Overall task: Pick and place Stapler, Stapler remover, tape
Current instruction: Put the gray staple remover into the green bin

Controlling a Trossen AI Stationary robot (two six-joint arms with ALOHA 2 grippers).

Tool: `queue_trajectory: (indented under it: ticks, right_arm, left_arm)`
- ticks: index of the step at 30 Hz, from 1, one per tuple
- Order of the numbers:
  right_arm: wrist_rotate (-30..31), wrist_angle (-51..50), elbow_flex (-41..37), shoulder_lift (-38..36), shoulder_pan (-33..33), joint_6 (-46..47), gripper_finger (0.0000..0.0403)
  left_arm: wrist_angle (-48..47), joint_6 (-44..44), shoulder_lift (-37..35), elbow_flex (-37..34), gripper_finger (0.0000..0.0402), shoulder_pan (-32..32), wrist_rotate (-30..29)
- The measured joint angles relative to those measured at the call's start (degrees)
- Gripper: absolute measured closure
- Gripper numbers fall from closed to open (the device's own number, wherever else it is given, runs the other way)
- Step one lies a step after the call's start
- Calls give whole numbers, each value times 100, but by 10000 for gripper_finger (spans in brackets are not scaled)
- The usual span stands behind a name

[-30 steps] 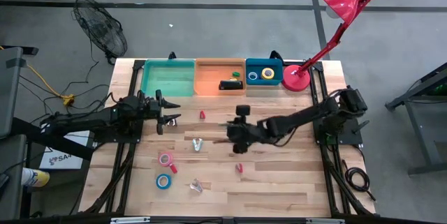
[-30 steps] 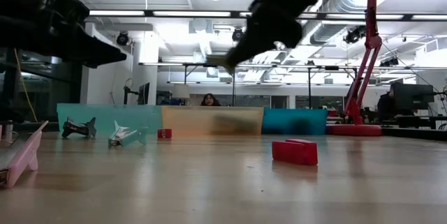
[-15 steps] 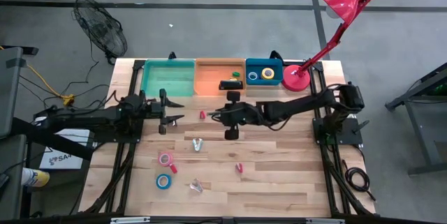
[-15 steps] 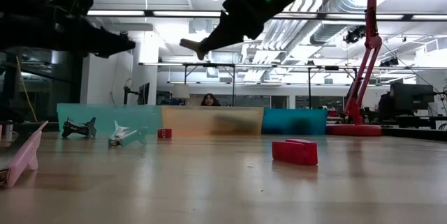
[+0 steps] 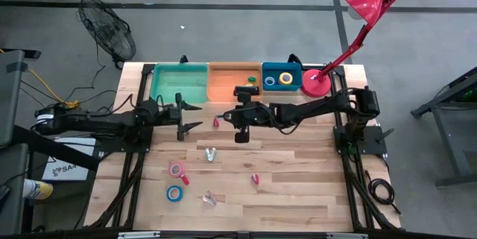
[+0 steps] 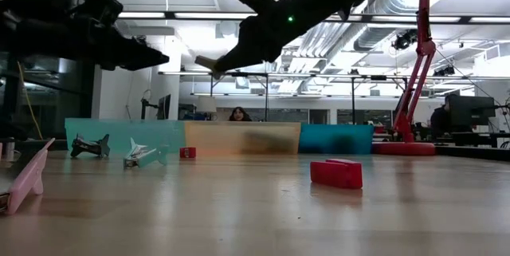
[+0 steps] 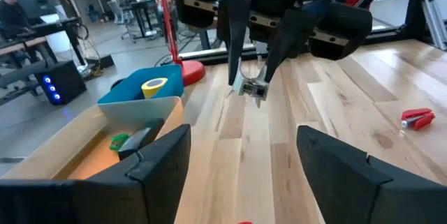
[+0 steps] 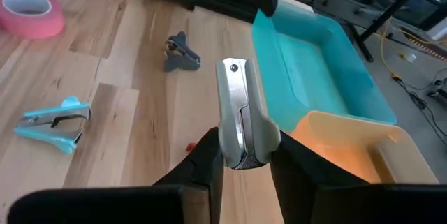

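My right gripper (image 5: pixel 222 118) hangs over the table's middle, just before the orange bin (image 5: pixel 223 96), shut on a grey-and-metal staple remover (image 8: pixel 241 112). The left wrist view shows that staple remover (image 7: pixel 251 88) too. The black stapler (image 5: pixel 244 90) lies flat in the orange bin. Yellow and white tape rolls (image 5: pixel 279 80) lie in the blue bin. A pink roll (image 5: pixel 177 169) and a light blue roll (image 5: pixel 174 193) lie flat on the table. My left gripper (image 5: pixel 189 116) is open, in the air left of the right one, holding nothing. My right gripper pinches the staple remover's rear part (image 8: pixel 244 151) between its two fingers (image 8: pixel 209 158). The metal end (image 8: pixel 234 70) sticks out ahead of them. In the low view the fingers (image 6: pixel 239 49) slant down from the table's right, and the remover (image 6: pixel 209 63) is lifted clear.
More staple removers lie on the table: teal (image 5: pixel 211 153), silver (image 5: pixel 209 199), red (image 5: pixel 255 180), a small red one (image 5: pixel 215 123) and a dark one (image 8: pixel 181 53). The green bin (image 5: pixel 179 83) sits at the far edge. A red lamp base (image 5: pixel 317 83) stands at the far right.
My right gripper has carried the staple remover from the table's middle toward the far edge and the left, turning as it went; it now hangs just before the orange bin. My left gripper has moved a little toward the table's right.
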Motion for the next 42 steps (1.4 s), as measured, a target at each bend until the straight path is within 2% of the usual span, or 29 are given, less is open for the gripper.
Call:
queue_trajectory:
  ticks: [5, 23, 35, 42]
  right_arm:
    - [-256, 79, 0, 0, -119, 38, 319]
    - [-222, 62, 0, 0, -127, 29, 319]
    - [-222, 37, 0, 0, -127, 26, 319]
    - [-221, 7, 0, 0, -127, 33, 319]
  left_arm:
    - [2, 91, 618, 374, 143, 0, -50]
    - [-17, 150, 2327, 1539, 143, 0, 195]
    - [-61, 107, 2740, 1791, 143, 0, 203]
    - [-40, 126, 2776, 1791, 180, -126, 191]
